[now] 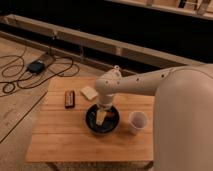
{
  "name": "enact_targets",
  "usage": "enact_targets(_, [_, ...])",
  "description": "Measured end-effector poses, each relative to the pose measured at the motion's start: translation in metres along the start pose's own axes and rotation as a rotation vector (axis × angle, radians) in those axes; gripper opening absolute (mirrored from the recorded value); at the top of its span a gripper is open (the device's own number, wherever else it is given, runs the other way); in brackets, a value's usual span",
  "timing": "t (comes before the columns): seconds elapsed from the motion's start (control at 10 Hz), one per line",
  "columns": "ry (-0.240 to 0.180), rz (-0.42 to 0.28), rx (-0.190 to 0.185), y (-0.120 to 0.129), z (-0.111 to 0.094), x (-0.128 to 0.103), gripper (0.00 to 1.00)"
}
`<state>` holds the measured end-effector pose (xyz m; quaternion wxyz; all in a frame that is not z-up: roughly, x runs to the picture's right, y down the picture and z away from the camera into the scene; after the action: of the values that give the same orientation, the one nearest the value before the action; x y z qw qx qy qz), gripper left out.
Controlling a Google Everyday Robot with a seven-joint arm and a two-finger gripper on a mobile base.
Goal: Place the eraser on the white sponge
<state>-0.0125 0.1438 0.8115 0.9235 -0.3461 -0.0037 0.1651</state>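
The eraser (70, 98), a small black bar with a reddish-brown edge, lies flat on the left part of the wooden table (60, 135). The white sponge (89, 92), a cream-white pad, lies just right of it, toward the table's back edge. My gripper (103, 109) hangs from the white arm (145, 82) and points down over the black bowl (102, 120). It is to the right of and nearer than both the sponge and the eraser, and touches neither.
The black bowl holds a reddish-brown piece (101, 118). A white paper cup (138, 121) stands right of the bowl. Cables and a dark box (36, 66) lie on the floor at the back left. A low ledge (100, 42) runs behind the table.
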Motion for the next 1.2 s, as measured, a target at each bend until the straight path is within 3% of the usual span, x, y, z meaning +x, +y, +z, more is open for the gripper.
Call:
enact_targets(0.3, [-0.002,0.026,0.016,-0.008,-0.006,-0.006,0.8])
enact_targets(0.8, [0.04,0.105,0.082,-0.039,-0.022,-0.051,0.8])
enact_targets(1.2, [0.034,0.149,0.072,-0.055,-0.013,-0.105,0.8])
